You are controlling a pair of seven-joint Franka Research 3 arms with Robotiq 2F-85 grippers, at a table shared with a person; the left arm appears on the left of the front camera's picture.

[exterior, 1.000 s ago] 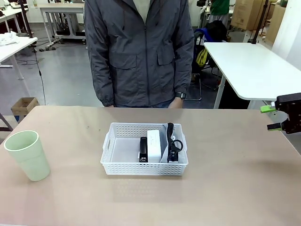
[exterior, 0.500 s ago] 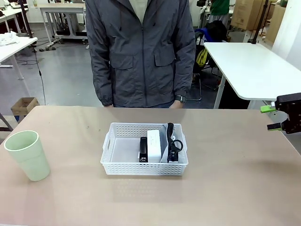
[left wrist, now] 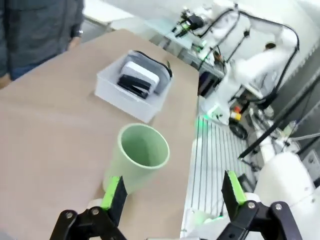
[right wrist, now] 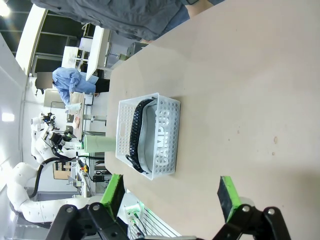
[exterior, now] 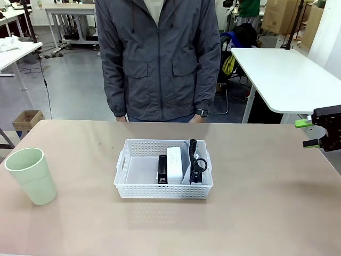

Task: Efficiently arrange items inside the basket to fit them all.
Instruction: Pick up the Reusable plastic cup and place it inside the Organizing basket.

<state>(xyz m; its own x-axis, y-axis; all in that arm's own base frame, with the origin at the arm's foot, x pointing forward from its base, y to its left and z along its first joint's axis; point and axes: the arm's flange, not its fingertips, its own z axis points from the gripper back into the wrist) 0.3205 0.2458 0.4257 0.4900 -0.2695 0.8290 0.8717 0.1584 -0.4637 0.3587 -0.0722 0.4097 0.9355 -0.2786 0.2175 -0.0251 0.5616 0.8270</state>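
basket (exterior: 163,189): perforated white plastic | cup (exterior: 32,176): matt plastic (smooth) | table (exterior: 266,213): matt

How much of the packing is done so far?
Done: the stapler, box and pouch sit side by side in the right part of the basket, and its left part is bare. In hand: nothing; the left gripper and right gripper are both open and empty. Left: the cup stands upright on the table, outside the basket, and has to go in.

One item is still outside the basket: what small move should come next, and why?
Probably lower the open left gripper onto the pale green cup, which stands outside the basket; the stapler, white box and pouch crowd its right side, leaving room at the left.
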